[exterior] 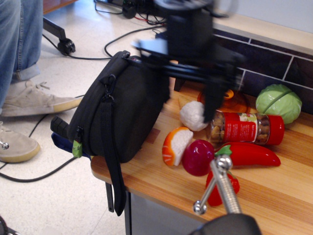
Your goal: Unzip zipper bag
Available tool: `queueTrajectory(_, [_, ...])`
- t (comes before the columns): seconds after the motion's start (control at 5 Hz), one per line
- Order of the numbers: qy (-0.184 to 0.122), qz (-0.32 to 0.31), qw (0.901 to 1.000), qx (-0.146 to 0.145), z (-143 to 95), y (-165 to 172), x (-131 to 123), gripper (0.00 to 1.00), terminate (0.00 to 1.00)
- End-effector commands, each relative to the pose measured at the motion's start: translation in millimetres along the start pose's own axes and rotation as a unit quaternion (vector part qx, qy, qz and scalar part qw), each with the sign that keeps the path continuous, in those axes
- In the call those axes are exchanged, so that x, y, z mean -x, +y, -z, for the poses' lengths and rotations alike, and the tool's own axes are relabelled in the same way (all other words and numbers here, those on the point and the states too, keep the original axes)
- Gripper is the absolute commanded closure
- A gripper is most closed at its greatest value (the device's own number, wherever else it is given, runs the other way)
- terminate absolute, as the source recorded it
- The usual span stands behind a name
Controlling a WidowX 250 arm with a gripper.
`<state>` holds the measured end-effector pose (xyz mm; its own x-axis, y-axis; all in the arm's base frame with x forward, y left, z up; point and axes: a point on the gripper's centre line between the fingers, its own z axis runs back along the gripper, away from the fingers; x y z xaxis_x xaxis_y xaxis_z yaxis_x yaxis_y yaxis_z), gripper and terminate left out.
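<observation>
The zipper bag (122,117) is a large black boxy case standing on its side at the left end of the wooden table (161,188), partly hanging over the edge. Its black strap (113,171) hangs down the front, a metal clip (106,89) sits near the top, and a small green zipper tag (77,149) shows at the lower left. My gripper (183,95) is a black, motion-blurred shape just above and to the right of the bag. Its jaws look spread wide and empty. One finger (212,100) hangs in front of the white toy; the other blends into the bag.
Toy foods lie right of the bag: a white cauliflower (193,116), an orange slice (176,145), a red ball (198,156), a red chili (252,154), a nut jar (247,128), a cabbage (278,102) and an orange lid (234,102). A metal rod (222,188) stands in front. A person's legs (19,98) are at left.
</observation>
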<state>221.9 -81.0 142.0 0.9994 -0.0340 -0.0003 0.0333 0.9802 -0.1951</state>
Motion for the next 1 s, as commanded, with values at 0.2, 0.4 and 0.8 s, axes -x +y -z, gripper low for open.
queueTrajectory(0.2, [-0.019,0.035,0.9976,-0.057,11.2,87.1,33.9,0.0,0.0])
queueTrajectory(0.4, [-0.018,0.024,0.9957,-0.087,39.3,111.0,32.4,0.0,0.0])
queueTrajectory(0.8, [-0.035,0.029,0.9916,-0.121,71.1,125.9,42.2,0.0,0.0])
